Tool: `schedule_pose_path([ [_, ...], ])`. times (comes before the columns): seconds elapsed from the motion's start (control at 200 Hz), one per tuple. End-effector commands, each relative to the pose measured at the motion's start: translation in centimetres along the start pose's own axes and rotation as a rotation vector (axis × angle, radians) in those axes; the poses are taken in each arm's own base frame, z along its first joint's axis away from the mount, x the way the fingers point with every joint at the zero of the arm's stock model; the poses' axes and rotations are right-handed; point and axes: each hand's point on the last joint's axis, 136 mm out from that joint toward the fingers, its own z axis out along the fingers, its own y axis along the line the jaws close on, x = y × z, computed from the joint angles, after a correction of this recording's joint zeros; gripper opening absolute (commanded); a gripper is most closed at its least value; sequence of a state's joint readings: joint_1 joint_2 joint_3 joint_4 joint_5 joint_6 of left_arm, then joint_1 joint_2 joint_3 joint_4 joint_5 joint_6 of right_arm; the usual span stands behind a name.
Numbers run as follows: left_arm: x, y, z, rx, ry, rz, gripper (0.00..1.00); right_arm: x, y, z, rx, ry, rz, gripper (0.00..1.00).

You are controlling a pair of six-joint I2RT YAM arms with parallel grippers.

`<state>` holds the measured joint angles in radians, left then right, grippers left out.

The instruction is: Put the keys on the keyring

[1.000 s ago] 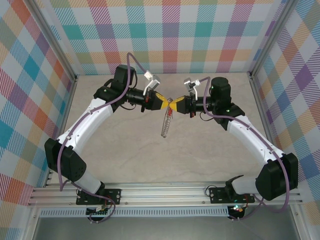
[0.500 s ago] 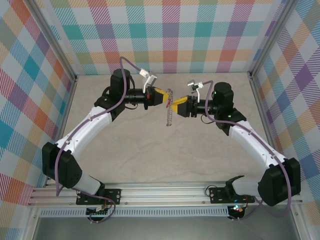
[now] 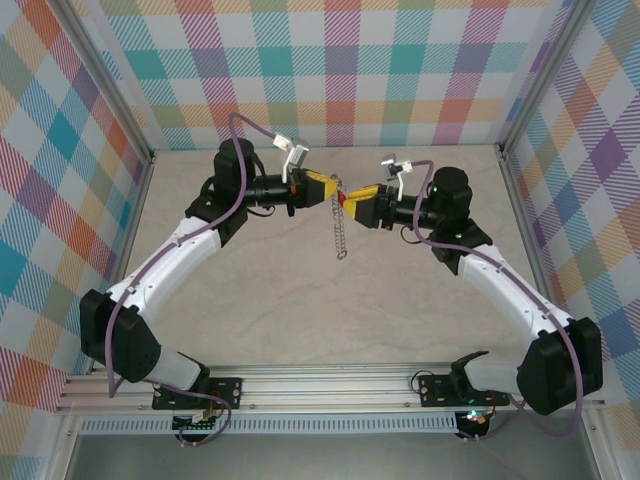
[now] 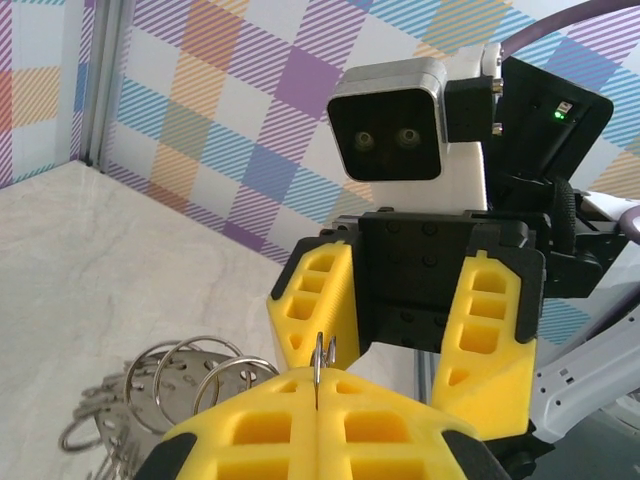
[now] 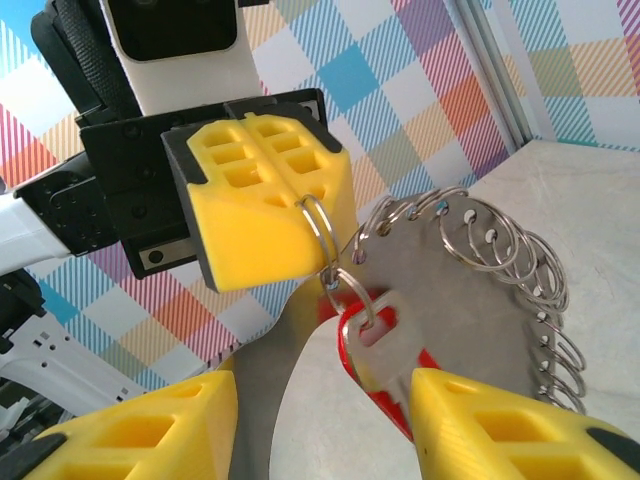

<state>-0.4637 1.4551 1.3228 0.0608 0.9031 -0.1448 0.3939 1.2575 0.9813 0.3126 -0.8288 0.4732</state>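
Note:
My left gripper [image 3: 328,190] is shut on one small wire loop [image 4: 320,362] of the keyring [image 3: 341,232], which hangs edge-on below it above the table. In the right wrist view the keyring [image 5: 470,300] is a grey disc fringed with loops. The key [image 5: 385,335], with its red head, hangs from a small loop [image 5: 350,290] next to the pinched one. My right gripper [image 5: 325,395] stands open around the key, whose blade lies against the right-hand finger [image 5: 490,430]. In the left wrist view the left gripper [image 4: 318,388] faces the right gripper's spread fingers [image 4: 490,330].
The pale table [image 3: 300,300] lies under both raised arms. Plaid walls [image 3: 340,70] and metal corner posts [image 3: 520,190] close off the back and both sides. The arm bases sit on the rail [image 3: 330,385] at the near edge.
The right gripper has opened and let go. The left gripper has risen slightly, and the keyring now hangs from the left gripper alone.

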Motion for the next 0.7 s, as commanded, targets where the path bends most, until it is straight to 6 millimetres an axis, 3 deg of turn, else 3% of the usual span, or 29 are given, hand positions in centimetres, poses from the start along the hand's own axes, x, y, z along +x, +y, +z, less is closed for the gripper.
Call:
schedule_pose_path([
  [0.0,-2.3,-2.4,-0.9,0.039,-0.069,0.071,0.00,-1.5,0.2,0.4,-0.021,-0.038,-0.020,0.49],
  [0.52,-2.3,-2.5,-0.4,0.043,-0.073,0.065,0.00,-0.9,0.9,1.7,-0.061,-0.024,-0.010,0.48],
  [0.7,-2.3,-2.8,-0.3,0.047,-0.075,0.067,0.00,-1.0,0.3,1.9,-0.041,-0.022,-0.004,0.36],
])
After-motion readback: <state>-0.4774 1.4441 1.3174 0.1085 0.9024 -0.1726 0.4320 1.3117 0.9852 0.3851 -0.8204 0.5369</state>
